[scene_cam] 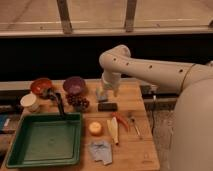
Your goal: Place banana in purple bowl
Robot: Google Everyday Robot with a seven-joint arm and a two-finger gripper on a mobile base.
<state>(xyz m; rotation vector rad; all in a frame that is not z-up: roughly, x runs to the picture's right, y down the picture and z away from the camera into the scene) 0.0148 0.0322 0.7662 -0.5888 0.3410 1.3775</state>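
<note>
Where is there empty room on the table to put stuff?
The green tray is bare inside. Bare wood lies right of the cloth, at the front corner. Crowded: around the banana, and between the purple bowl and the tool hanging at the back.

Colours as I log them:
- Gripper (pixel 103 93), over the tan wooden table (pixel 142 147): pale grey, on a cream-white arm (pixel 145 70).
- To its left: purple bowl (pixel 75 86), mauve, paler inside; orange-red bowl (pixel 41 86).
- Below it in my view: banana (pixel 113 130), pale yellow-cream; carrot (pixel 121 121), orange-red; round fruit (pixel 95 128), yellow-orange; tray (pixel 47 117), plain green; cloth (pixel 101 151), possibly grey-blue.
</note>
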